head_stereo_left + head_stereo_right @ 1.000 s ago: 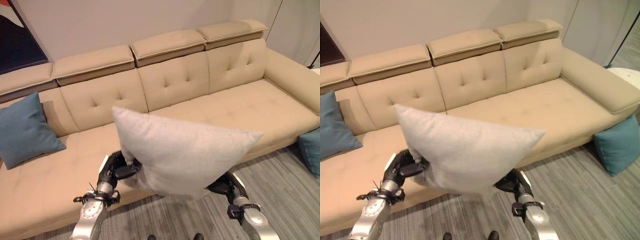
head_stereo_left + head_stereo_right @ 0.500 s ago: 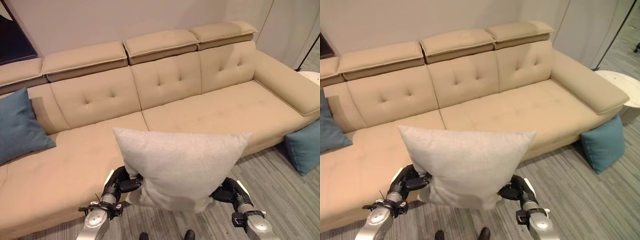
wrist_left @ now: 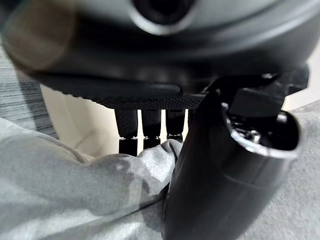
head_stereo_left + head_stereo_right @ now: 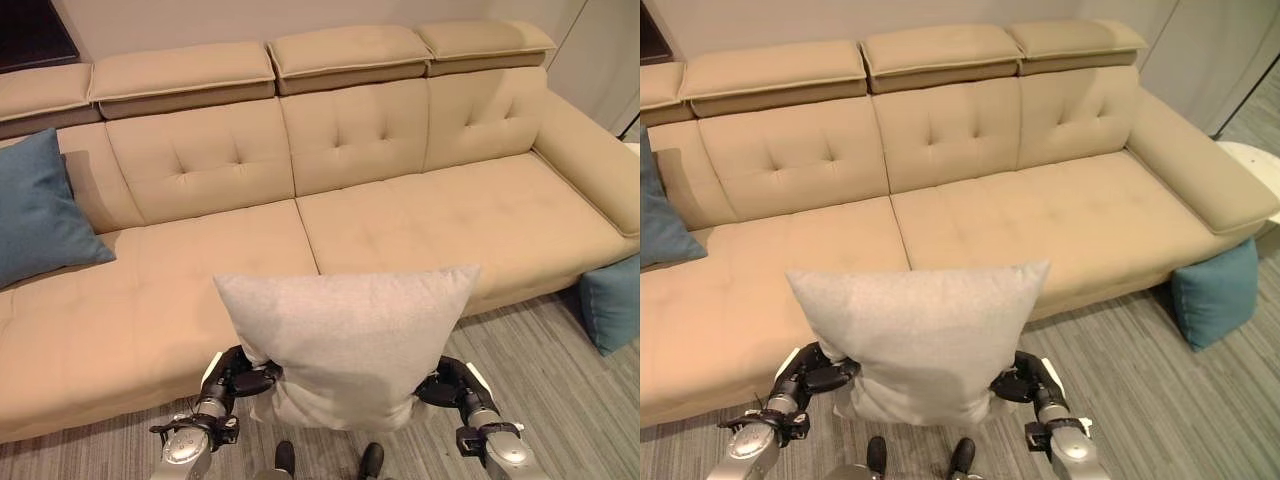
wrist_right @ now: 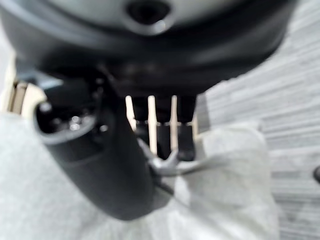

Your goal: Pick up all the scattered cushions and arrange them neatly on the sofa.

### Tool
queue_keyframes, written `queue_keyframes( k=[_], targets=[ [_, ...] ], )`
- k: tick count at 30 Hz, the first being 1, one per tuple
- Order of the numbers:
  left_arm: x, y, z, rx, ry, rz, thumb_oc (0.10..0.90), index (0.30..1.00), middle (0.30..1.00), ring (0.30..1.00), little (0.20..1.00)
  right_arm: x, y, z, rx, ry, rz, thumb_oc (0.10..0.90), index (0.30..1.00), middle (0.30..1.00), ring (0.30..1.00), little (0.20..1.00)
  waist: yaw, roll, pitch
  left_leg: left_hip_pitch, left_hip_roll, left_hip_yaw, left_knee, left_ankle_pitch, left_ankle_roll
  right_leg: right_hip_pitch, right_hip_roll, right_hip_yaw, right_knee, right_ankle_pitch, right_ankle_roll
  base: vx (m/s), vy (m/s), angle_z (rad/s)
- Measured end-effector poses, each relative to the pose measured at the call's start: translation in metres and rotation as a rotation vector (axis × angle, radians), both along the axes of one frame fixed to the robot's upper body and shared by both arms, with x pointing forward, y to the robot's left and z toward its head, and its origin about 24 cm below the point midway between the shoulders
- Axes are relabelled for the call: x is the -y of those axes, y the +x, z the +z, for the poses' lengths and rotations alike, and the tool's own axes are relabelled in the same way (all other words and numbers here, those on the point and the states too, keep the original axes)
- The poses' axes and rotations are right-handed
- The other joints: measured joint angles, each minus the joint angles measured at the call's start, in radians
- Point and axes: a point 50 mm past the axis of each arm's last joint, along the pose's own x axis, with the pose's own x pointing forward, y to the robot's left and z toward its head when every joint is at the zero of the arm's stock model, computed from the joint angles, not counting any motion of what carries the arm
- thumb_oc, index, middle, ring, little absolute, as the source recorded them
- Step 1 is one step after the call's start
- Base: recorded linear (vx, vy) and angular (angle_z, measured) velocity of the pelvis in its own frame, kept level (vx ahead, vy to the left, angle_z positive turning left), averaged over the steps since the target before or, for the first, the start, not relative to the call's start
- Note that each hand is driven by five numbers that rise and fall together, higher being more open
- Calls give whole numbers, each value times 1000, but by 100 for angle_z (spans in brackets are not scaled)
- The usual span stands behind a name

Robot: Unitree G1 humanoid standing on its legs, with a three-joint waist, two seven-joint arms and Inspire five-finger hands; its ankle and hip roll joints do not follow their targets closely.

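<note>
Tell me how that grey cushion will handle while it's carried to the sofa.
Probably soft and squashy: the grey cushion bunches into folds where the left hand and right hand pinch its lower corners. Likely light for its bulk, since it stands upright from those two pinches alone. It may flop or sag if one hand lets go over the beige sofa.

The sofa (image 4: 400, 215) is a long beige unit with tufted back panels, separate headrest sections and a padded armrest at its right end. One blue cushion (image 4: 38, 208) rests on the seat at the left end, upright and leaning against the backrest. The floor (image 4: 1160, 400) is grey striped carpet. A second blue cushion (image 4: 1215, 292) stands on it, touching the sofa's right front corner.
</note>
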Motion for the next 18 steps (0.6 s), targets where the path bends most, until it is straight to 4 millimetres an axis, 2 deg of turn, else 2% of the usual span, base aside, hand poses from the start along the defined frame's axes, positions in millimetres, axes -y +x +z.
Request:
queue_keyframes(
  k=[1,3,6,7,9,10,12,13,16,17,18],
  targets=[
    [-3,0,1,2,9,2,400,300,300,300,300,-2,1,0,2,8,1,400,300,300,300,300,0,-7,-1,5,-6,4,0,-7,10,-22,-16,1,61,-20,27,94,124,-7],
    [-4,2,2,7,15,0,400,300,300,300,300,-3,4,1,7,8,8,400,300,300,300,300,-9,-10,0,10,-7,6,4,-6,16,-76,-45,3,183,-26,35,95,98,-1],
    [-9,5,6,14,36,-6,400,300,300,300,300,-8,3,-2,-1,23,8,400,300,300,300,300,-13,-26,1,33,-25,3,11,-21,45,-139,-94,31,354,-36,54,160,44,4],
    [-9,7,6,19,38,-4,400,300,300,300,300,-11,4,-3,-2,36,11,400,300,300,300,300,-11,-23,5,45,-34,-19,-8,-40,66,-170,-102,33,390,-75,77,223,-4,19],
    [-12,10,8,21,48,2,400,300,300,300,300,-12,5,-3,1,41,18,400,300,300,300,300,-21,-24,5,53,-41,-31,-27,-16,61,-174,-77,46,335,-102,73,147,-35,33],
    [-12,10,8,20,51,-1,400,300,300,300,300,-13,5,-3,0,41,17,400,300,300,300,300,-29,-21,7,58,-49,-44,-26,-15,61,-175,-65,58,288,-101,72,178,-69,41],
    [-10,9,7,20,44,0,400,300,300,300,300,-13,5,-3,1,41,18,400,300,300,300,300,-33,-17,10,67,-52,-58,-32,-16,61,-182,-50,67,272,-100,69,183,-102,42],
    [-7,13,8,31,34,0,400,300,300,300,300,-11,7,-2,7,37,13,400,300,300,300,300,-51,2,22,68,-55,-104,-35,-20,56,-200,1,141,206,-93,73,176,-116,69],
    [-5,13,7,30,27,0,400,300,300,300,300,-8,6,-3,-2,28,8,400,300,300,300,300,-65,4,23,84,-72,-145,-36,-32,36,-173,9,159,83,-40,39,203,-178,73],
    [-2,8,3,14,12,8,400,300,300,300,300,-7,3,-5,-13,25,0,400,300,300,300,300,-65,11,22,110,-68,-176,-28,-47,14,-115,19,151,29,39,2,152,-186,63],
    [0,6,1,10,0,11,400,300,300,300,300,-5,2,-6,-21,23,-7,400,300,300,300,300,-63,18,20,104,-56,-188,5,-56,-2,-88,27,133,7,41,-11,130,-172,63]
  ],
)
